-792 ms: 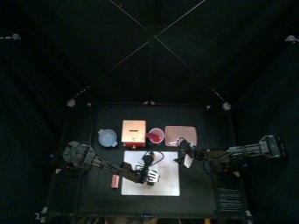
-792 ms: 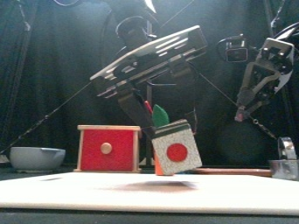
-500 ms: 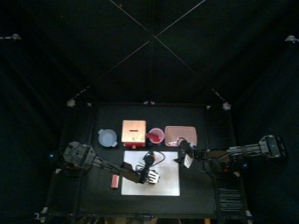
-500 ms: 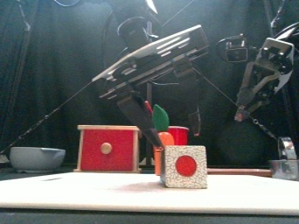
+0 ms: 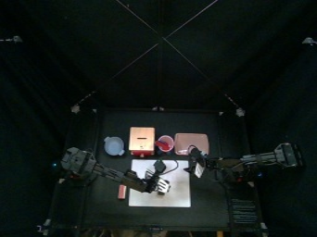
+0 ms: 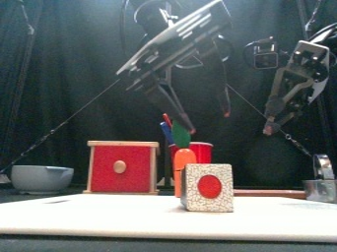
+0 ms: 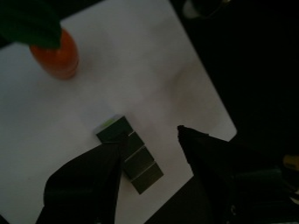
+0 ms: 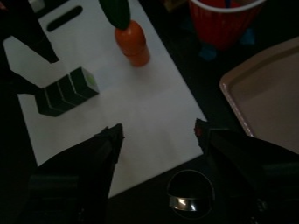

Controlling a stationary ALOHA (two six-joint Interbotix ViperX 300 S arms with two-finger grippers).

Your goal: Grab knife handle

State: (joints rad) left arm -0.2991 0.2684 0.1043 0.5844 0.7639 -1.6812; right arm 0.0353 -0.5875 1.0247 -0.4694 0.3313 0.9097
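From above, my left gripper (image 5: 158, 178) hangs over the middle of the white board (image 5: 181, 193), and my right gripper (image 5: 198, 168) is at the board's right edge; I cannot pick out the knife handle here. From the front, the left jaws are released and point down above the speckled block (image 6: 207, 187) and the carrot (image 6: 184, 165), while the right jaws hang spread, high on the right. My left wrist looks down between parted, empty jaws at the block lying on the board. My right wrist shows wide-open jaws holding nothing; the board's handle (image 8: 65, 15) hole lies beyond the carrot, near the left gripper's black jaws.
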